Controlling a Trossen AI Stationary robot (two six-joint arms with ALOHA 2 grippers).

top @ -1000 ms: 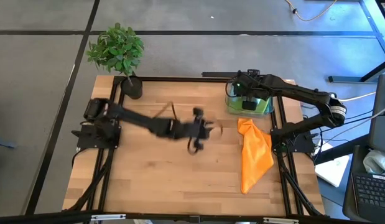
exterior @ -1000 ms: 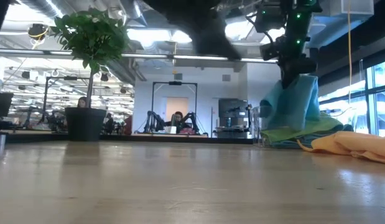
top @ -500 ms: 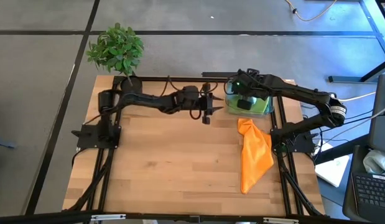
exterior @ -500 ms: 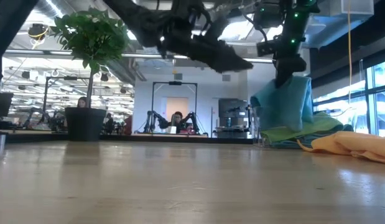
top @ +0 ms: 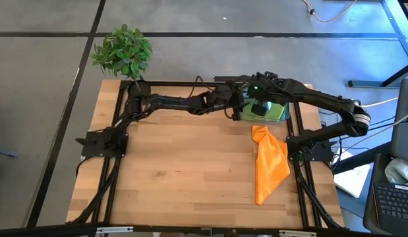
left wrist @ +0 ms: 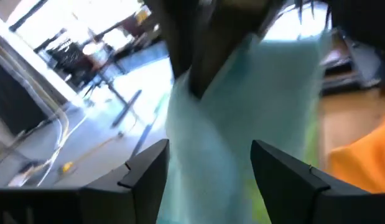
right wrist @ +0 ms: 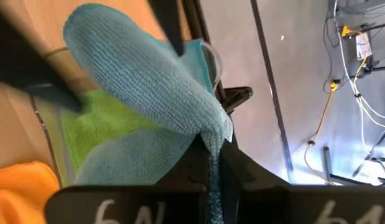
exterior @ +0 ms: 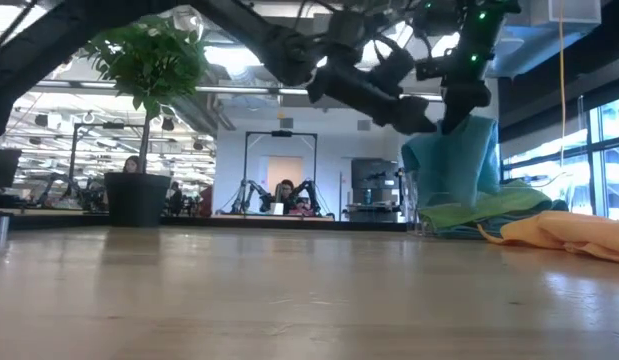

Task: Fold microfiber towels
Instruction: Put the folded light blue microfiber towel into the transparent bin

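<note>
Overhead, table-level and 2 wrist cameras share the bin (top: 273,113).

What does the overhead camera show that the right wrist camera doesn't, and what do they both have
Only the high view shows the whole table, the potted plant, the left gripper open beside the bin, and the full length of the orange towel lying on the wood.

Only the right wrist view shows the right gripper shut on a corner of a light blue towel lifted from the bin.

Both show the clear plastic bin with the lime green towel in it, and some of the orange towel.
</note>
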